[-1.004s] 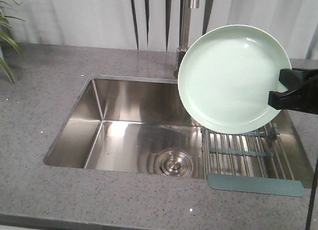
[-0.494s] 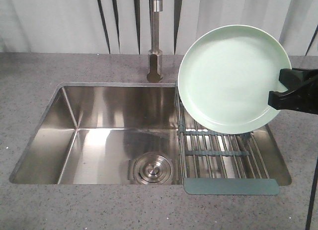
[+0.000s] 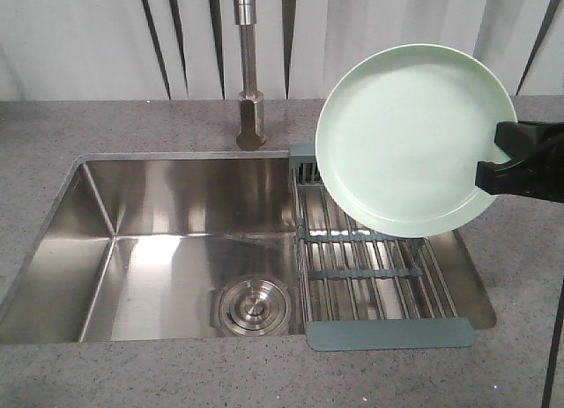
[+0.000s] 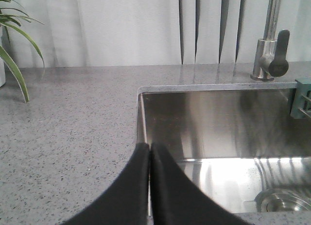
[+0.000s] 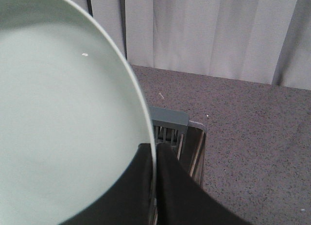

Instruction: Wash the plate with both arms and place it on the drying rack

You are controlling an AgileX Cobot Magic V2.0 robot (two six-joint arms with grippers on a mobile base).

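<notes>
The pale mint-green plate (image 3: 414, 139) hangs tilted on edge above the far end of the drying rack (image 3: 379, 271), its face toward the front camera. My right gripper (image 3: 495, 166) is shut on the plate's right rim. In the right wrist view the two black jaws of the right gripper (image 5: 154, 149) pinch the rim of the plate (image 5: 63, 128), with the rack's grey-blue end piece (image 5: 167, 119) just beyond. My left gripper (image 4: 149, 146) is shut on nothing and hovers over the sink's left front corner. It does not show in the front view.
The steel sink (image 3: 176, 241) is set in a grey speckled counter (image 3: 132, 126), with a round drain (image 3: 254, 304) and a tall faucet (image 3: 249, 82) behind it. The rack spans the sink's right part. A plant (image 4: 14, 64) stands at the far left.
The sink, faucet and rack have slid to the left in the front view. The plate and the right gripper keep the same place in the frame, still gripped.
</notes>
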